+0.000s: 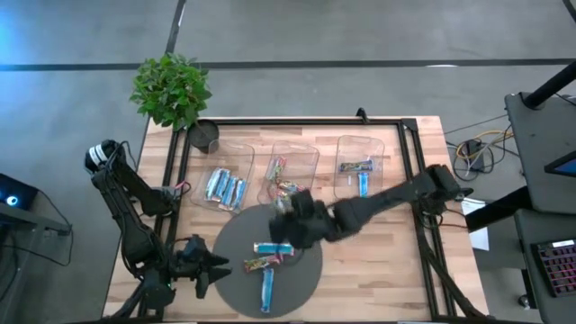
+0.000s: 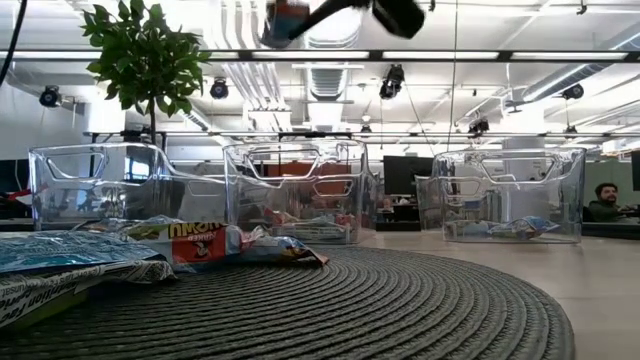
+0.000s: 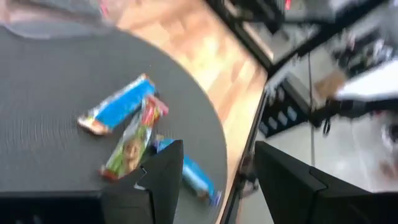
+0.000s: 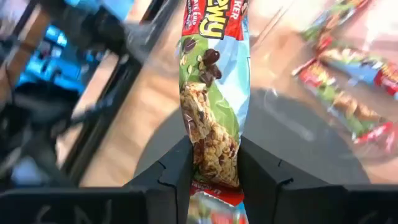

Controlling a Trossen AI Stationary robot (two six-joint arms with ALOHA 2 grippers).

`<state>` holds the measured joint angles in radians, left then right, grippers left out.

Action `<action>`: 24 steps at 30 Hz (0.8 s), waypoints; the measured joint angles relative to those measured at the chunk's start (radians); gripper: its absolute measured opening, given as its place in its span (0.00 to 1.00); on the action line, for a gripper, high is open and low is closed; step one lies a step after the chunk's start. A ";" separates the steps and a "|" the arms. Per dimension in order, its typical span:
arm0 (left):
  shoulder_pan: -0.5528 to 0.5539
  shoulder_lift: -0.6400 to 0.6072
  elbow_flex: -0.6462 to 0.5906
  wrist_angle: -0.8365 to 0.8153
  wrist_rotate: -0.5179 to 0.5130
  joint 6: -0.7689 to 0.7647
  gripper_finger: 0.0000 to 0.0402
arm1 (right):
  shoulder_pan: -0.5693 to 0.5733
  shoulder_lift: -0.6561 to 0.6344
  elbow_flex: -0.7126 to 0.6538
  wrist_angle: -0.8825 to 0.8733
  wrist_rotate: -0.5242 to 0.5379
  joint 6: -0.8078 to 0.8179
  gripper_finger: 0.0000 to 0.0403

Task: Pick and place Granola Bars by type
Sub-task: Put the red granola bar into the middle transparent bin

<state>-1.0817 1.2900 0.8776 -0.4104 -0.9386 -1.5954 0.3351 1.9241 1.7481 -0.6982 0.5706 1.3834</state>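
Note:
Three Granola Bars lie flat on a round grey mat: a light blue one, a multicoloured one and another light blue one. My right gripper hangs above the mat's far edge, near the middle bin, shut on a multicoloured red and green bar. My left gripper waits open at the mat's left edge, and in its wrist view the three bars on the mat show beyond its fingers. My right gripper holds the multicoloured bar near one end, pinched flat between its two fingers. The bar's long body runs straight on past the fingertips. It is lifted clear, high above the mat in the low view.
Three clear bins stand in a row beyond the mat: the left one holds light blue bars, the middle one multicoloured bars, the right one a few bars. A potted plant stands at the far left corner. Bare wood lies right of the mat.

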 joint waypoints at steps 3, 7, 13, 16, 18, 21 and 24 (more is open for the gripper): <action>0.000 -0.001 0.000 0.013 -0.077 -0.057 0.45 | -0.070 0.002 -0.001 -0.003 -0.018 0.000 0.25; 0.000 -0.001 0.000 0.062 -0.117 -0.074 0.45 | -0.176 0.022 -0.002 -0.011 -0.094 -0.029 0.25; 0.000 -0.002 0.000 0.071 -0.126 -0.074 0.45 | -0.308 0.086 -0.005 -0.090 -0.208 -0.082 0.34; 0.000 -0.002 0.000 0.072 -0.147 -0.078 0.45 | -0.344 0.090 -0.010 -0.128 -0.210 -0.095 0.41; 0.000 -0.002 0.000 0.074 -0.178 -0.086 0.45 | -0.356 0.087 -0.013 -0.124 -0.212 -0.135 0.46; 0.001 -0.003 0.000 0.073 -0.232 -0.107 0.45 | -0.357 0.070 -0.004 -0.125 -0.240 -0.244 0.52; 0.015 -0.015 0.000 0.056 -0.255 -0.115 0.45 | -0.340 0.032 0.007 -0.111 -0.306 -0.433 0.56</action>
<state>-1.0671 1.2752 0.8776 -0.3549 -1.1934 -1.7104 -0.0048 1.9558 1.7549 -0.8097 0.2648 0.9505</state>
